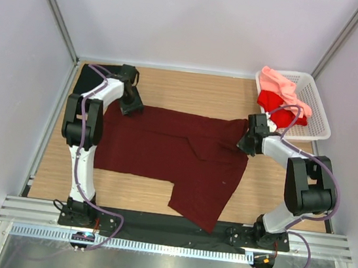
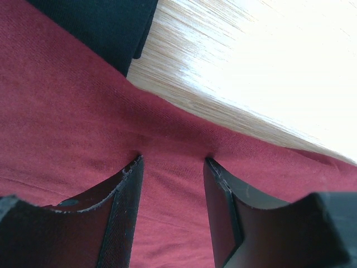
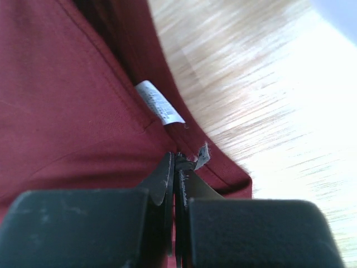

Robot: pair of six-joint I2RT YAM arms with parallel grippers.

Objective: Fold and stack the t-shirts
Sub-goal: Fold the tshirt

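- Maroon t-shirt [image 1: 176, 153] spread on desk [image 1: 172, 87], folded in half; black t-shirt [image 2: 106, 25] upper left.
- Red t-shirt [image 1: 272, 101] and pink t-shirt [image 1: 284, 85] wait in basket [image 1: 317, 109].
- My left gripper [image 2: 173, 160] half-open; right gripper [image 3: 177, 159] pinches maroon cloth.

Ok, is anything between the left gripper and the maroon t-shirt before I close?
Nothing visible. The left gripper's open fingertips sit right on the maroon t-shirt near its far edge. The black t-shirt lies beyond the tips, off to one side, not between.

Dark maroon t-shirt [image 1: 164, 148] lies spread wide, partly folded.
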